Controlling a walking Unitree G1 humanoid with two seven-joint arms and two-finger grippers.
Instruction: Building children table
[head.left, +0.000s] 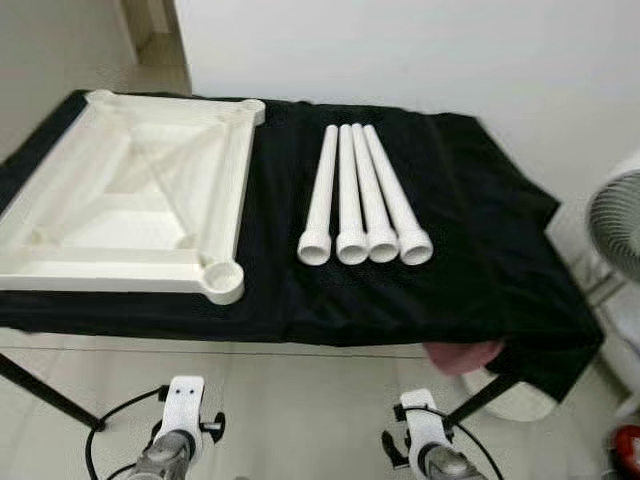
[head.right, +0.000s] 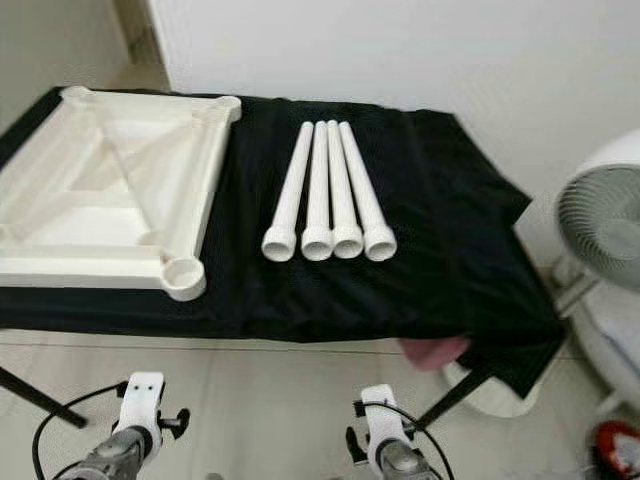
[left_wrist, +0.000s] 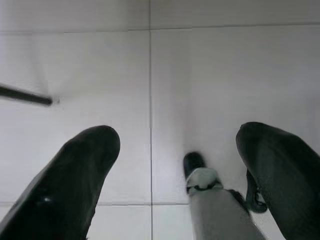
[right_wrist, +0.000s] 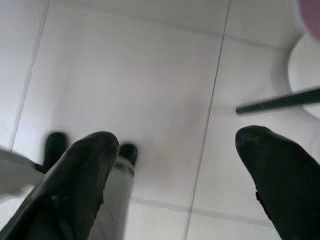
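A white table top (head.left: 130, 200) lies upside down at the left of a table draped in black cloth (head.left: 480, 240), with round leg sockets at its corners. Several white tube legs (head.left: 362, 195) lie side by side to its right, their wide ends toward me. Both arms hang low in front of the table: the left arm (head.left: 180, 420) and the right arm (head.left: 425, 430). My left gripper (left_wrist: 175, 142) is open over the tiled floor with nothing between its fingers. My right gripper (right_wrist: 175, 142) is also open and empty above the floor.
A white fan (head.left: 620, 225) stands at the right, close to the table's corner. Something pink (head.left: 462, 355) hangs under the cloth's front right edge, above a white round base (head.left: 520, 400). Black stand legs (head.left: 40, 390) slant to the floor. A wall runs behind the table.
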